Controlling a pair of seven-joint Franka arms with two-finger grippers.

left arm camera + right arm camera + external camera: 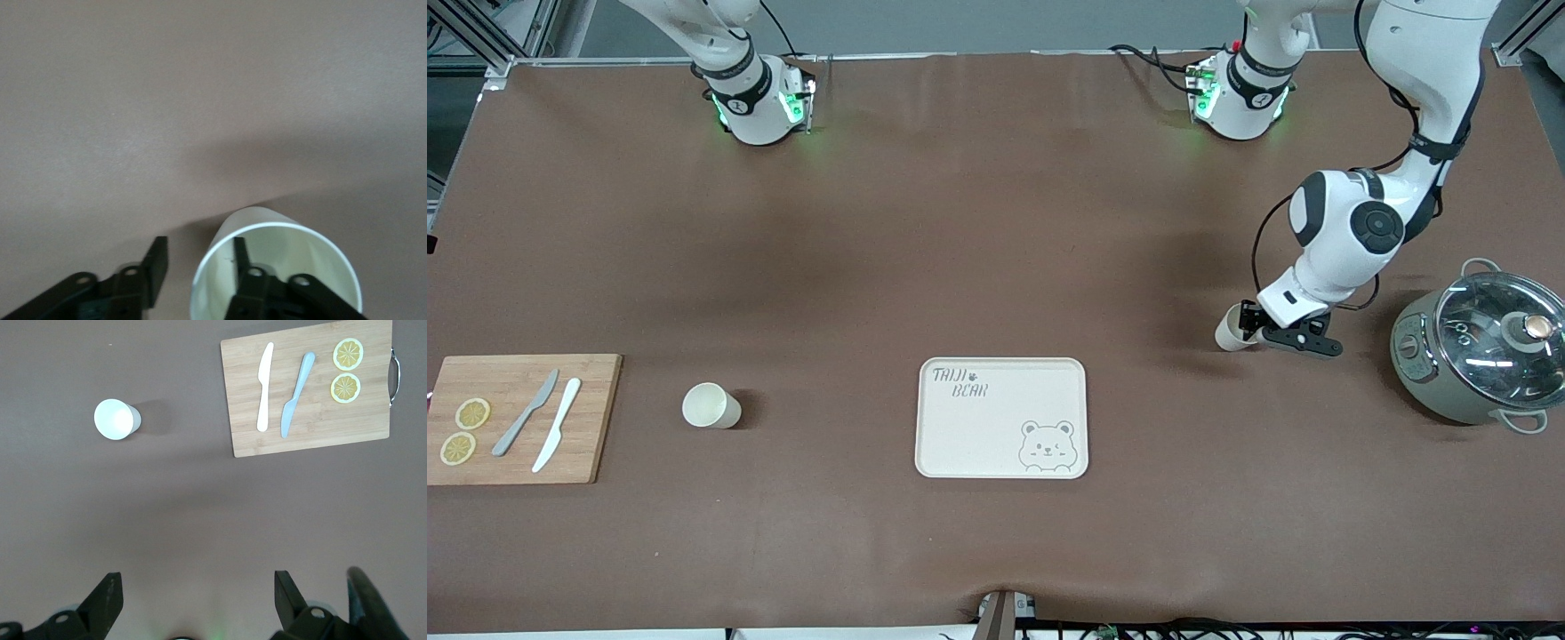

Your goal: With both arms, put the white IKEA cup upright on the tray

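Observation:
A white cup (1230, 331) stands upright on the brown table near the left arm's end, its mouth toward my left gripper (1252, 327). In the left wrist view the left gripper (199, 255) is open and straddles the rim of this cup (300, 250), one finger inside and one outside with a gap. A second white cup (711, 406) stands upright near the right arm's end; it also shows in the right wrist view (116, 419). The cream tray (960, 427) with the bear drawing lies between the cups. My right gripper (198, 600) is open, empty, high over the table.
A wooden cutting board (591, 418) with two knives and two lemon slices lies at the right arm's end; it also shows in the right wrist view (373, 427). A grey pot with a glass lid (1480, 347) stands at the left arm's end, beside the left gripper.

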